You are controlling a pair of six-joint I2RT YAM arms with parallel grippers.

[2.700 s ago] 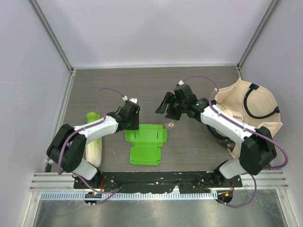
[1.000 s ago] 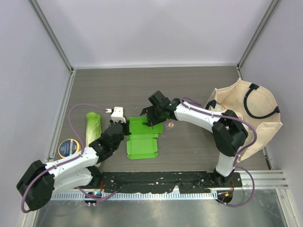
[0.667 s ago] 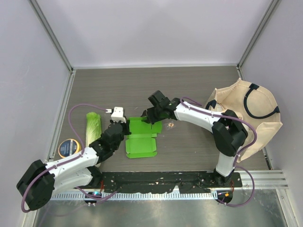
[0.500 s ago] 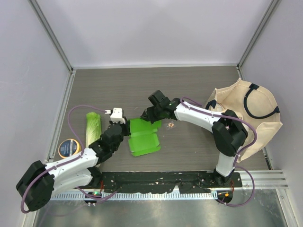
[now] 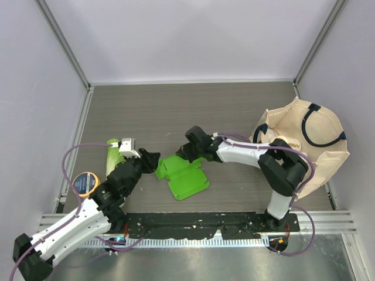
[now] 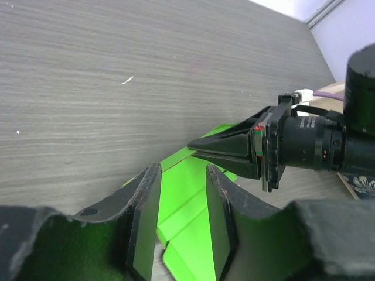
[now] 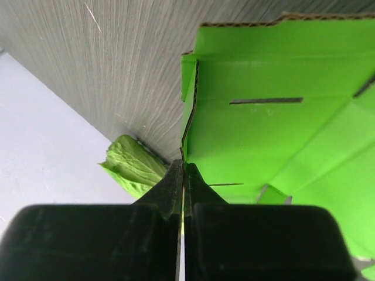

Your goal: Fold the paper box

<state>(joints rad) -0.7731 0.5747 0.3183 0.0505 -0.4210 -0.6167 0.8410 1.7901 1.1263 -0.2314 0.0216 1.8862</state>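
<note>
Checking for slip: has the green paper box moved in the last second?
Yes. The paper box has turned: its near end swung right, toward the tote bag, in the top view.

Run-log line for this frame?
task: fold paper box | right gripper: shut on far edge | left gripper: open at left edge | fold: unfinished

The bright green thin cardboard box [image 5: 187, 181] looks smooth and matt, with a rough brown cut edge. The grey table top [image 5: 176, 111] shows dull wood grain. The beige tote bag [image 5: 293, 124] is soft cloth. The front strip [image 5: 193, 264] is shiny metal.
</note>
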